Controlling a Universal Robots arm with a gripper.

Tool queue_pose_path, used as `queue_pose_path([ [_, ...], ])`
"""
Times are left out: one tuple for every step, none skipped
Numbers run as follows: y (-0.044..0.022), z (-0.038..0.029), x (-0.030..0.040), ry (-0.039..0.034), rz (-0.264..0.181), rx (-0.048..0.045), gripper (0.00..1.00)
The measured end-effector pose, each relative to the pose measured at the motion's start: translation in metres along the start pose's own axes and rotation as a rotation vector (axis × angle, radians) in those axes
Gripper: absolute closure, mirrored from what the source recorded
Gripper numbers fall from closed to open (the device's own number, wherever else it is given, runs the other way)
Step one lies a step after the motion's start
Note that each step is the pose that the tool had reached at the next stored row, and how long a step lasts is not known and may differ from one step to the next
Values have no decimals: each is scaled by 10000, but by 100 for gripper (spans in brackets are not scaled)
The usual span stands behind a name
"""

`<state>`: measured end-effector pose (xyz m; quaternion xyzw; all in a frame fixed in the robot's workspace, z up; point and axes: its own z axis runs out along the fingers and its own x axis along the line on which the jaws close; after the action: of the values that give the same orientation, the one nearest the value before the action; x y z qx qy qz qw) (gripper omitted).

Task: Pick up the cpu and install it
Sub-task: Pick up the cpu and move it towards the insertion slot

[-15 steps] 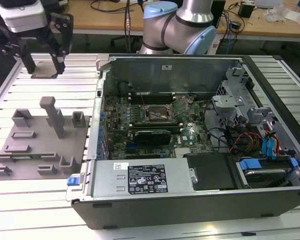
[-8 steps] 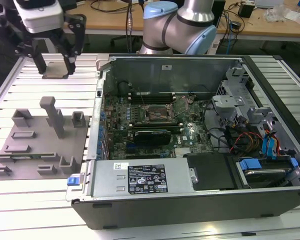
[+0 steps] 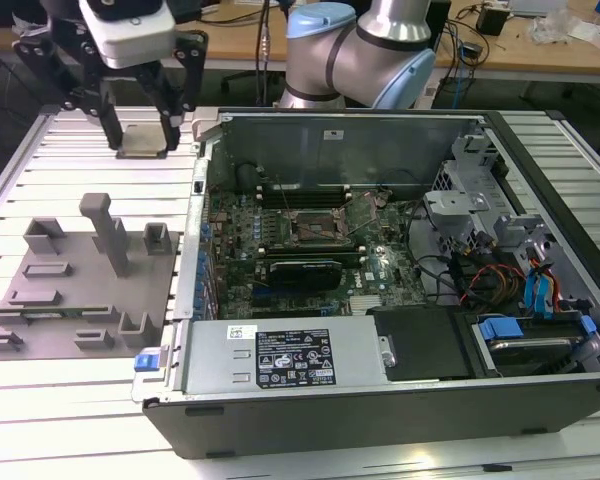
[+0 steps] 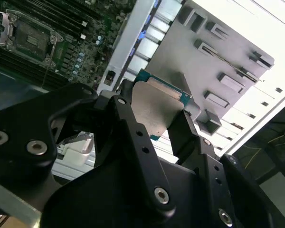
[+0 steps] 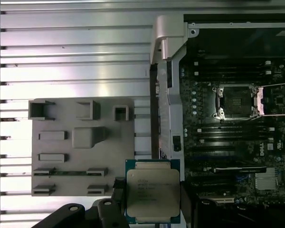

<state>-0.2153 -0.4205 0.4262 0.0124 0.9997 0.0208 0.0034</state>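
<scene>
Cpu (image 5: 152,194): hanging flat, lid up, in the air over the slatted table (image 3: 40,170), near the grey fixture plate, just outside the left wall of the open case (image 3: 330,135).
Gripper (image 3: 141,143): fingers pinching narrow on two opposite edges of the chip, holding it.
Socket (image 3: 315,228): lying open on the board inside the case, lower than the chip and to the exterior view's right of it, past the case wall.
Alignment: chip edges looking parallel to the socket's in the first wrist view.
Grey fixture plate (image 3: 80,300): sitting on the table, beside the open case.

Slatted aluminium surface (image 3: 80,410), strong glare on the near slats. Wooden desks (image 3: 550,55) run along the back in the exterior view, cluttered with cables (image 3: 470,40). Dark underneath.
</scene>
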Motion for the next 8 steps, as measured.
queue_pose_path([
  [-1, 0, -36, 2, 1, 0, 46],
  [-2, 0, -69, 3, -1, 0, 46],
  [-3, 0, -107, 5, -2, 1, 46],
  [-5, 1, -140, 6, -1, 0, 46],
  [-6, 1, -183, 7, 0, 0, 46],
  [-6, 2, -213, 8, 1, -1, 46],
  [-7, 2, -248, 10, -1, 0, 46],
  [-9, 2, -283, 12, -2, 0, 46],
])
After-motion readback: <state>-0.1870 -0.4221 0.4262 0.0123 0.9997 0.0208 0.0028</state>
